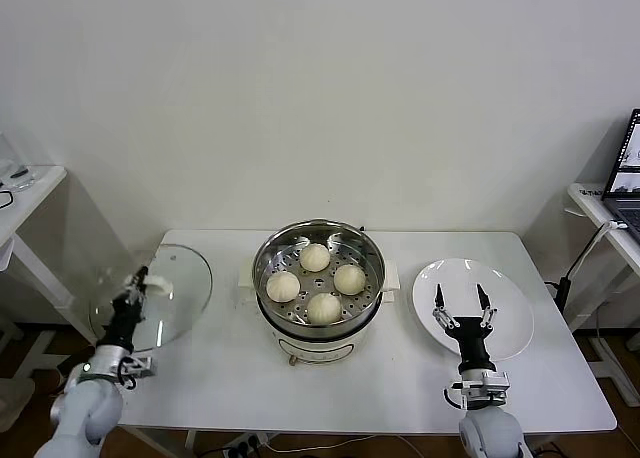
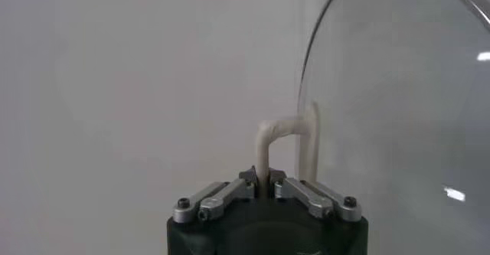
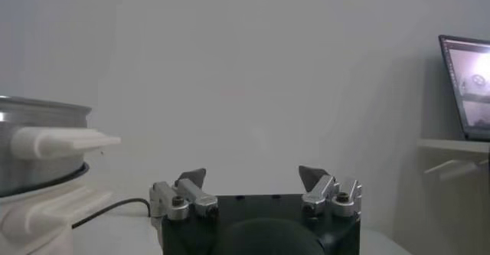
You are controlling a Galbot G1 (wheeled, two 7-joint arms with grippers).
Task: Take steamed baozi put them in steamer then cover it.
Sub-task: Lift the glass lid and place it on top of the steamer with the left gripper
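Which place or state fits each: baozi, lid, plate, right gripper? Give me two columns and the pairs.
Things:
1. baozi
2. lid
3. plate
4. right gripper

Places or states:
A. held by its handle in the left gripper, at the table's left edge
B. open, over the plate
C. four in the steamer
D. bare, right of the steamer

Pairs: 1-C, 2-A, 3-D, 4-B

White plate [image 1: 510,313] on white table [image 1: 300,388]; laptop [image 1: 628,173] on side desk.
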